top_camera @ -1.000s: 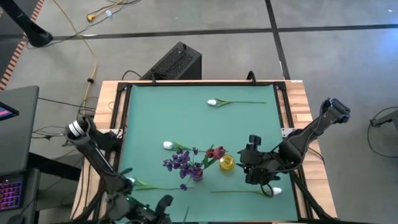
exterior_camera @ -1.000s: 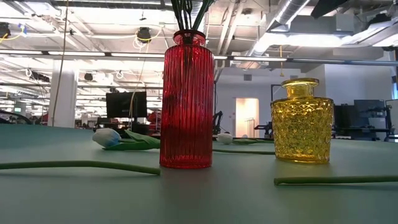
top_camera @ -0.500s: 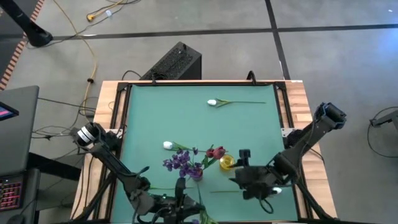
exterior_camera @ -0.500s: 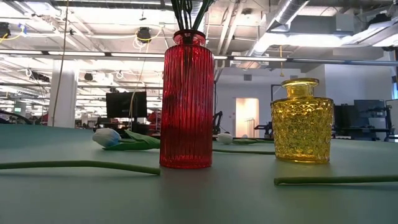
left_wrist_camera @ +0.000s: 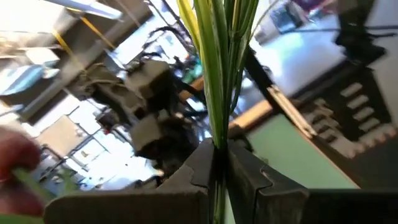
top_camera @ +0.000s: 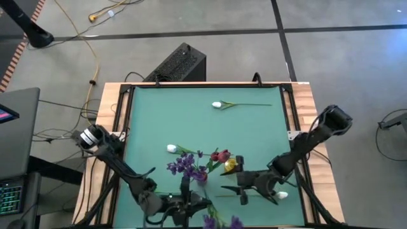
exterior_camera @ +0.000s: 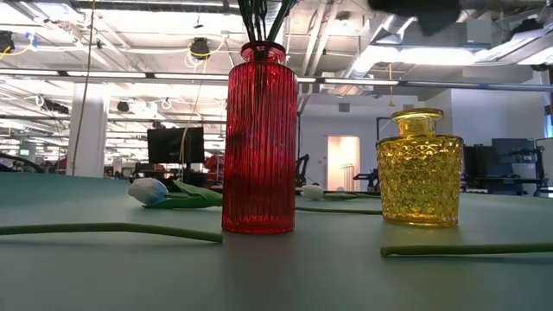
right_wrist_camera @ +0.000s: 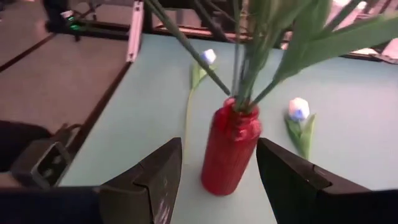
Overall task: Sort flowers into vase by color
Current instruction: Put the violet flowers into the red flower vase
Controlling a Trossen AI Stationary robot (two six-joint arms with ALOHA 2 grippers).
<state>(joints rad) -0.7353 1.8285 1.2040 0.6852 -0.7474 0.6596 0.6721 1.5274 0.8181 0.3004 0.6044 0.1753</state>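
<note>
Left gripper [left_wrist_camera: 217, 163] is clamping one purple flower's stem [left_wrist_camera: 219, 74]. Right gripper [right_wrist_camera: 217, 180], jaws wide and empty, is facing one red vase [right_wrist_camera: 229, 149]; two white tulips [right_wrist_camera: 298, 109] are lying beyond it.

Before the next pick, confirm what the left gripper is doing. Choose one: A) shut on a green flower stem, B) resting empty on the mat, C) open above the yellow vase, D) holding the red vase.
A: in the left wrist view the left gripper has its dark fingers pressed together around the green flower stem.
</note>
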